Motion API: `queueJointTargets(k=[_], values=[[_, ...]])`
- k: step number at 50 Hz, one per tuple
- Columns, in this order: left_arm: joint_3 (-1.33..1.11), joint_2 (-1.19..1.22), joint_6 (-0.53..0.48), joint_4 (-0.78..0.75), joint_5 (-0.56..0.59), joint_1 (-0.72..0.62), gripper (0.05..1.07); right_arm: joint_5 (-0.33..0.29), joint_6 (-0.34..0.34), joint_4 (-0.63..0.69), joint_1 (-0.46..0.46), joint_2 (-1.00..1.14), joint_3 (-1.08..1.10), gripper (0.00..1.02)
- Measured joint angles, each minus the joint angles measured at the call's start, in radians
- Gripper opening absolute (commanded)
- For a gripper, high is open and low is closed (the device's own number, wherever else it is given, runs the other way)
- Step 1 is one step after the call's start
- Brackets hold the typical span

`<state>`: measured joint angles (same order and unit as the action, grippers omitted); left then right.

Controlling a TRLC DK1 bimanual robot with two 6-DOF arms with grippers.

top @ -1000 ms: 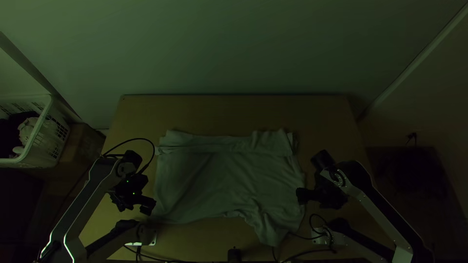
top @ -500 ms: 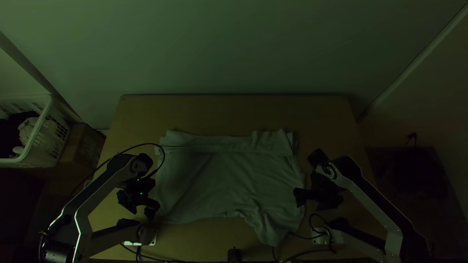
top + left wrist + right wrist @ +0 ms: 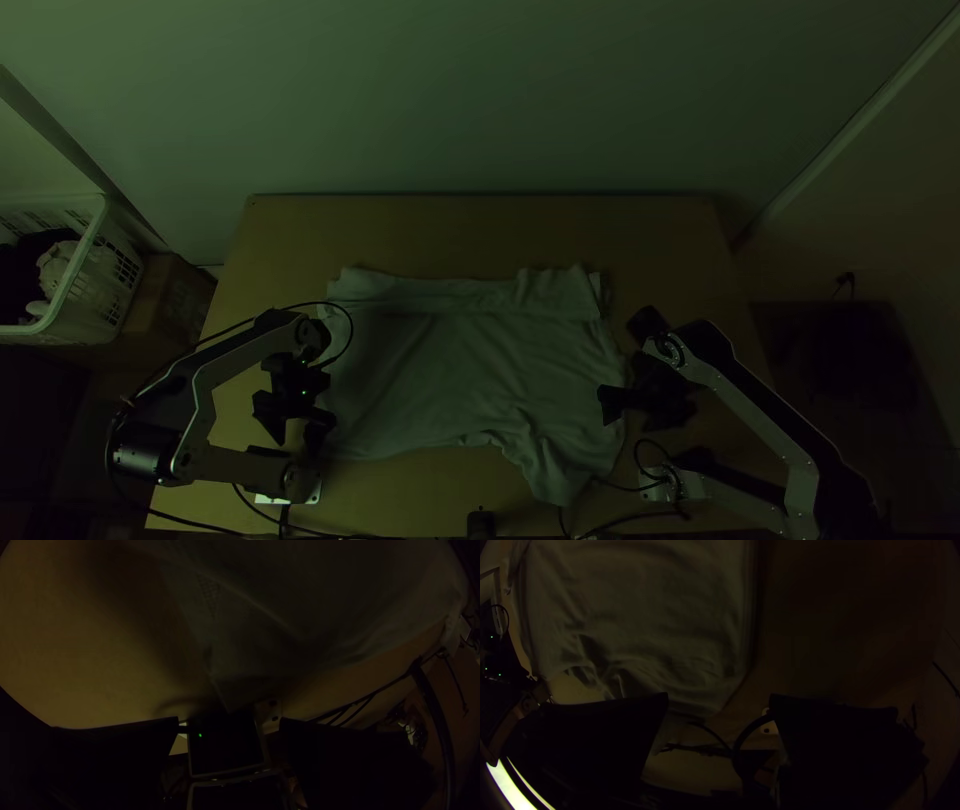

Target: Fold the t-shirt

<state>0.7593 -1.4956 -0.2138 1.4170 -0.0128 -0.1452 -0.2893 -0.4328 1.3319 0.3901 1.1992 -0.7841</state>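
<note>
T-shirt (image 3: 460, 370): lying across the middle of the table (image 3: 480, 230), its near side close to the near edge.
Work done: a band (image 3: 560, 295) appears doubled over along the side toward the table's far edge.
Work remaining: most of the fold sequence, by judgement; the body lies broad, and a lobe (image 3: 548, 480) juts toward the near edge.
Cloth: pale, soft, thin-looking; fine creases, rumpled near the lobe.
Table surface: light wood, flat, straight-edged.
Left pincer (image 3: 229, 720): fingers apart, nothing clamped; beside the T-shirt's left side.
Right pincer (image 3: 719, 696): fingers apart, nothing clamped; at the T-shirt's right side.
</note>
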Motion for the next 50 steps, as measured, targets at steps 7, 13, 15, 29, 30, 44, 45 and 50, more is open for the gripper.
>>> queueJointTargets(k=[7,13,15,29,30,44,45,50], values=[[0.000,-0.042,0.000,-0.041,0.000,-0.011,1.01,-0.006,0.009,-0.012,-0.008,0.016,0.000,0.92],[0.000,-0.060,0.000,-0.076,0.000,-0.012,0.84,-0.015,0.019,-0.017,-0.012,0.018,0.000,0.92],[0.000,-0.063,0.000,-0.078,0.000,-0.012,0.74,-0.015,0.019,-0.021,-0.012,0.018,0.000,0.92],[-0.002,-0.069,-0.016,-0.092,-0.006,-0.047,0.08,-0.018,0.063,-0.037,-0.072,0.090,0.032,0.92],[-0.002,-0.069,-0.017,-0.093,-0.006,-0.048,0.08,-0.018,0.069,-0.037,-0.080,0.100,0.038,0.92],[-0.002,-0.069,-0.032,-0.092,-0.003,-0.041,0.08,-0.018,0.114,-0.042,-0.092,0.156,0.093,0.86],[-0.002,-0.069,-0.034,-0.092,-0.003,-0.038,0.08,-0.018,0.114,-0.045,-0.089,0.156,0.096,0.86],[-0.002,-0.069,-0.040,-0.092,-0.003,-0.027,0.08,-0.019,0.113,-0.060,-0.065,0.159,0.103,0.86]])
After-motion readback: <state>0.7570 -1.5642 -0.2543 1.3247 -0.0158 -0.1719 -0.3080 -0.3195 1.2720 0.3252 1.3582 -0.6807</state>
